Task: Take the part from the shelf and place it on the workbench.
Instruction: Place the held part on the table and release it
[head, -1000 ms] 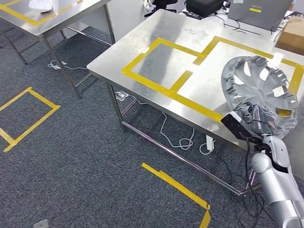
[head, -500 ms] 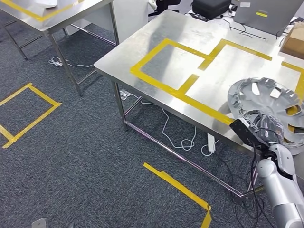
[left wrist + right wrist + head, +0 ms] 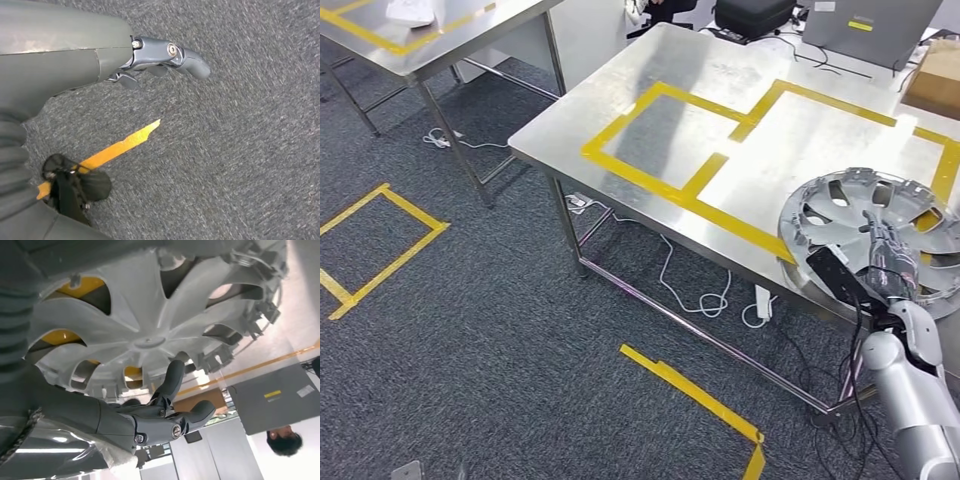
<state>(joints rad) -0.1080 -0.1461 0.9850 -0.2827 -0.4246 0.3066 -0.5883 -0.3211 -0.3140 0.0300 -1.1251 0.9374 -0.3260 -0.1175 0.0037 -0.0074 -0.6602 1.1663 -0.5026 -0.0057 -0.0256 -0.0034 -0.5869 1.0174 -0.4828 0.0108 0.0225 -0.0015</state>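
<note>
— What is the right arm (image 3: 912, 395) built like?
— A smooth silver tube with rounded joint housings, a black cable (image 3: 848, 375) hanging beside it and a flat black box (image 3: 841, 275) at the wrist.
— And the right hand (image 3: 151, 410)?
— A grey ribbed cover, a matte grey body, blue-grey fingers (image 3: 171, 380) with round silver screws at the hinges.
— The left hand (image 3: 113, 60)?
— The same grey shell, blue-grey fingers and silver screws.

I am working in an indoor workshop or test lab: 2 steel workbenches (image 3: 675, 70) marked with yellow tape (image 3: 682, 195), grey carpet (image 3: 493, 340) with taped squares, loose cables (image 3: 697, 298) underneath, and a laptop (image 3: 867, 25) behind.
</note>
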